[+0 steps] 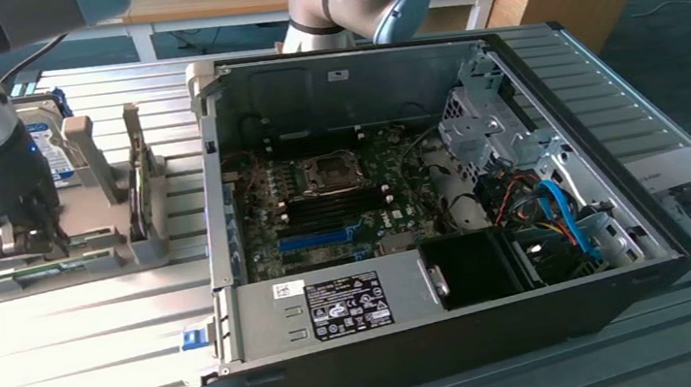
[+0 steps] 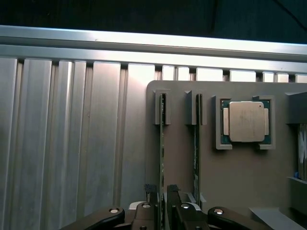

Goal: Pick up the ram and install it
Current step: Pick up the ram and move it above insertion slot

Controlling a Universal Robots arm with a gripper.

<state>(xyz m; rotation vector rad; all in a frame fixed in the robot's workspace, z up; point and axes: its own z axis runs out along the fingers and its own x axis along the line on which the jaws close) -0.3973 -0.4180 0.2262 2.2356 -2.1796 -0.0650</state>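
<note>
Exterior and wrist views, as I see them from the remote station. The grey robot arm reaches down at the exterior view's left, with its black two-fingered gripper (image 1: 27, 239) lowered onto a grey plastic parts holder (image 1: 143, 246) that stands on the ribbed aluminium table (image 1: 75, 332), just beside the open black computer case (image 1: 466, 336).

In the wrist view the long, narrow green ram stick (image 2: 162, 143) stands on edge in the holder's (image 2: 240, 182) outermost slot, next to the bare table (image 2: 57, 143). A second green stick (image 2: 196, 143) stands on edge in the neighbouring slot, parallel to the first. Beyond it a square silver processor chip (image 2: 246, 121) lies flat in a shallow recess.

The gripper (image 2: 162, 190) is centred over the ram. Its dark fingers (image 2: 151, 189) are apart, one on each side of the stick's upper edge. I cannot make out whether they are clamped on the stick yet, or whether either pad touches the board. The ram sits fully in its slot, not lifted.

Inside the case, in the exterior view, the dark green motherboard (image 1: 380, 204) lies flat, well apart from the gripper. It carries a square metal processor socket (image 1: 324, 174), a row of black empty slots (image 1: 322, 218) and one long blue slot (image 1: 322, 238). A silver power supply box with a black label (image 1: 346, 306) sits along the case's near wall.
</note>
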